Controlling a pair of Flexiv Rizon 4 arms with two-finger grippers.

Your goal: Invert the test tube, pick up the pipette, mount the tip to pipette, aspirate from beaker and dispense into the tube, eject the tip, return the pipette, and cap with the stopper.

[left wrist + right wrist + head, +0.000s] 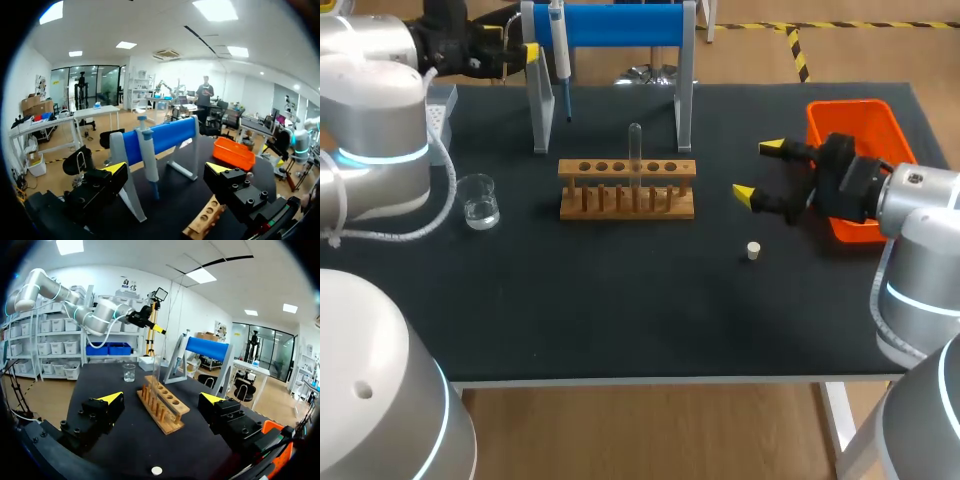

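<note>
On the black table (620,320), which took up nearly the whole head view, a wooden rack (627,190) stood near the middle with a row of holes along its top. The clear tube (635,150) stood upright in one of the middle holes; I could not tell which of its ends was up. Behind the rack, at the far edge, was the stand (620,25), a blue bar on two grey legs, and the pipette (560,50) hung from the bar near the left leg, with its thin end pointing down above the surface. The beaker (480,200) stood left of the rack, apart from it, with a little clear liquid inside. The small pale stopper (753,250) lay alone on the bare surface, to the right of the rack and nearer the front edge. The orange bin (850,125) sat at the far right corner, partly covered by the right arm. A pale box (442,108) showed at the left edge, half hidden behind the left arm. The left gripper (520,50) was at the far left, just beside the stand; in its wrist view its fingers were wide apart and the pipette hung ahead of them, not touched. The right gripper (758,170) was over the surface between the rack and the bin, its fingers also spread wide and holding nothing, with the stopper lying on the table under it in its wrist view.
</note>
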